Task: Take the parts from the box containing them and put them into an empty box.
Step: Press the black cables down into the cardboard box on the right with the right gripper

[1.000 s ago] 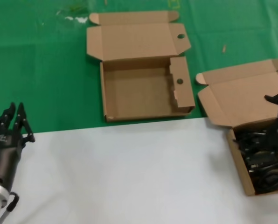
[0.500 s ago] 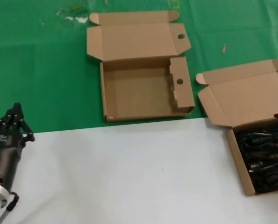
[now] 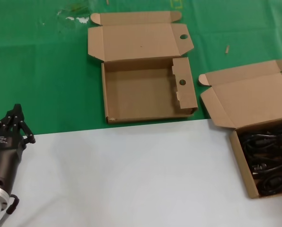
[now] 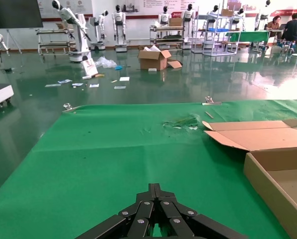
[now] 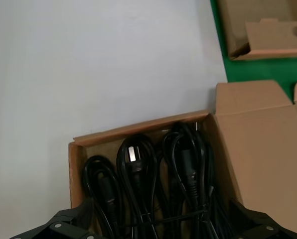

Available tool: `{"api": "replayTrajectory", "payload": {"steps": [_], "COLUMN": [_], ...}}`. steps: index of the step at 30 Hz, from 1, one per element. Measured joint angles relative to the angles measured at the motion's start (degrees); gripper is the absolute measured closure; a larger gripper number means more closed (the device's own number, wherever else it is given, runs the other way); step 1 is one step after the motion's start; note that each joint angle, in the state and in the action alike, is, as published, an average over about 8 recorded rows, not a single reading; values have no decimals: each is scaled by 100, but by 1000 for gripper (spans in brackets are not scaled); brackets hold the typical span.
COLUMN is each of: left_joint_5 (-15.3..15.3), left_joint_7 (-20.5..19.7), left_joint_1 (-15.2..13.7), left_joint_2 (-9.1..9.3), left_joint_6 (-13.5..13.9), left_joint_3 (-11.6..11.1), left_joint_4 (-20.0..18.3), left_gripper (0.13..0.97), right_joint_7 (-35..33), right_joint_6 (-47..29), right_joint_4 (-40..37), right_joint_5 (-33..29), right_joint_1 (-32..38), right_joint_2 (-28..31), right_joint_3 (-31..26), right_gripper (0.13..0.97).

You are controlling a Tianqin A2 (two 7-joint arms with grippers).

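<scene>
The parts (image 3: 268, 161) are black coiled cables with plugs, lying in the plain-lidded cardboard box (image 3: 239, 163) at the right edge, its lid (image 3: 247, 97) folded back. The right wrist view looks straight down on these cables (image 5: 138, 184), and my right gripper (image 5: 161, 230) hangs open just above them, one finger to each side. That gripper is out of the head view. The empty box (image 3: 138, 94) with hole-punched panels sits at centre back, also seen as box (image 5: 268, 35) and box (image 4: 278, 184). My left gripper (image 3: 17, 109) rests shut at the near left; its tips (image 4: 156, 187) meet over green cloth.
A white sheet (image 3: 131, 179) covers the near half of the table and green cloth (image 3: 41, 71) the far half. White scraps (image 3: 77, 19) lie at the back left. A small chip (image 3: 227, 48) lies between the two boxes' lids.
My right gripper, seen over the cable box a second ago, has left the head view to the right. The left gripper's fingers have closed together.
</scene>
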Motion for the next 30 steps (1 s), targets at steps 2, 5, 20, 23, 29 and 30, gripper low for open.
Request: {"api": "replayTrajectory", "payload": {"steps": [2,5,20,23,29,30], "left_joint_5": [0,0,0,0,0,0], "left_joint_7": [0,0,-2,-2,-2,-2], "left_joint_1": [0,0,0,0,0,0], "left_joint_2": [0,0,0,0,0,0], "left_joint_6": [0,0,0,0,0,0], "left_joint_3": [0,0,0,0,0,0], "left_joint_4": [0,0,0,0,0,0], "left_gripper": [957,957,957,957,957,957], "right_joint_7": [-93,-231,-915,-983,-1082,-1100], "right_joint_6": [12,64,332,333,354,364], "right_joint_4": [-141,-350,-1522,-1670,-1908,-1948], "right_joint_5": [-37,-78,-261,-282,-293,-294], "right_joint_1": [67,153,762,849,986,1006], "right_joint_2": [-71,-181,-739,-791,-901,-923], "right_joint_3": [-65,-143,-460,-509,-580,-591], "right_gripper": [160,192,367,413,572,599]}}
